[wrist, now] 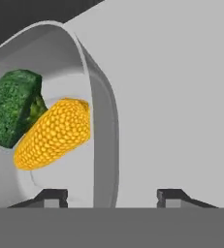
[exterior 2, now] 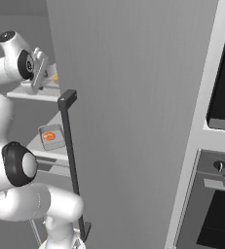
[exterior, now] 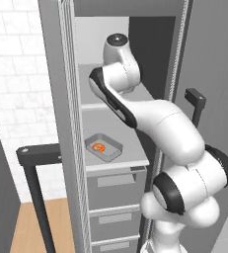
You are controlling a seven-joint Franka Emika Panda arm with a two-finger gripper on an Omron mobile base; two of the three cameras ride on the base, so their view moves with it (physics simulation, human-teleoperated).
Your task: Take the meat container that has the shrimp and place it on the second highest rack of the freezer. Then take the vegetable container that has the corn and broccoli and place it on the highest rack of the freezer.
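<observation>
the gripper point(wrist: 112, 196) is straddling the rim of the vegetable container point(wrist: 101, 121), one finger tip inside the dish and one outside, so the wall is sitting between them; the tips are standing apart and i cannot tell if they are pressing it. the corn point(wrist: 53, 133) and the broccoli point(wrist: 11, 114) are lying inside, touching each other. the arm is reaching deep onto the upper rack of the freezer point(exterior: 54, 123), probably to put the dish far from the edge. the meat container point(exterior: 103, 147) with the shrimp point(exterior: 99, 147) is resting on the rack below, so the first part looks done.
</observation>
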